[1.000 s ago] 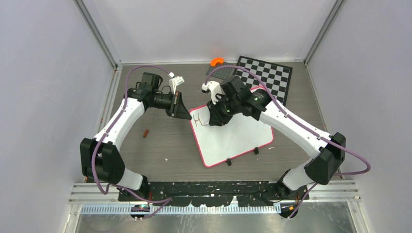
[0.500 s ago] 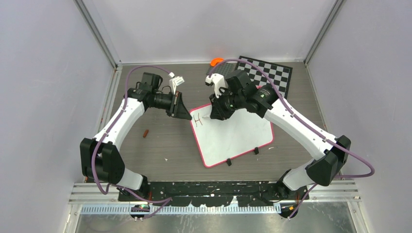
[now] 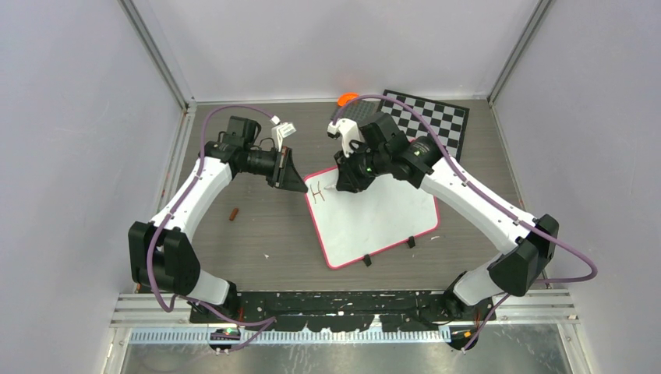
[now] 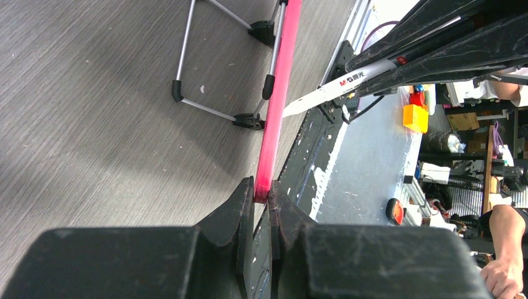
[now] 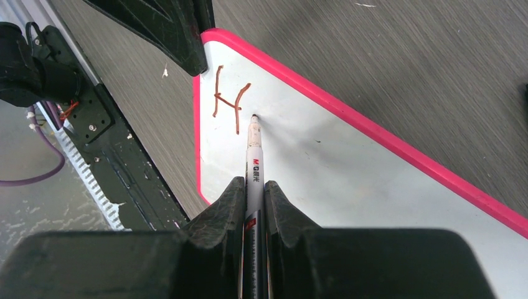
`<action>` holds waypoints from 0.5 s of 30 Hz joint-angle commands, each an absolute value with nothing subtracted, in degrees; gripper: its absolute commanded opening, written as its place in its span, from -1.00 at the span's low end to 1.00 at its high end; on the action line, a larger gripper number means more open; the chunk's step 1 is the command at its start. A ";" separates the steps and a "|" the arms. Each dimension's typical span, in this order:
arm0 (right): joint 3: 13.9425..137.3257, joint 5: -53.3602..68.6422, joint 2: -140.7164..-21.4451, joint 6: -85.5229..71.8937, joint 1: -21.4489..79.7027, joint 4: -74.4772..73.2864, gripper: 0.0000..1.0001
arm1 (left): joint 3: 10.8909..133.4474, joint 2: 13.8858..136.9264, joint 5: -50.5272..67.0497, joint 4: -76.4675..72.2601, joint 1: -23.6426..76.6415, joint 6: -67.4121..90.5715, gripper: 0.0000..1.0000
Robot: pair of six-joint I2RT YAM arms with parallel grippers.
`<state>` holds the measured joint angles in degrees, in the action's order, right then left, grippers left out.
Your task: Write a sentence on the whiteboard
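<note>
The right gripper [image 5: 254, 187] is closed on the marker [image 5: 253, 152]. The rear of the barrel is visible between the fingers. The tip touches the whiteboard [image 5: 348, 180] just beside the sentence [image 5: 228, 99], which is only an "H". The left gripper [image 4: 261, 192] clamps the board's pink corner. Its wrist view is edge-on, so the writing surface is unseen.

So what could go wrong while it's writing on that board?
The left gripper pinches only the thin edge of the whiteboard; if that slips, the board may shift and skew the letters. The marker in the right gripper sits close beside the H, so the next stroke could run into it.
</note>
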<state>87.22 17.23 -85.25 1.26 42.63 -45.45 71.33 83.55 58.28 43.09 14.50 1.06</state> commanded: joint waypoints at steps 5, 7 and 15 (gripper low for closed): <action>88.94 16.52 -85.87 0.70 42.98 -42.45 -0.99 | 71.54 81.94 61.03 42.00 14.85 1.95 -1.00; 88.43 16.62 -85.87 0.83 43.24 -42.39 -0.99 | 71.54 81.99 60.97 41.98 14.85 1.98 -1.00; 85.48 15.57 -84.55 2.11 43.49 -43.04 -0.99 | 71.55 81.82 60.80 42.25 14.85 1.86 -1.00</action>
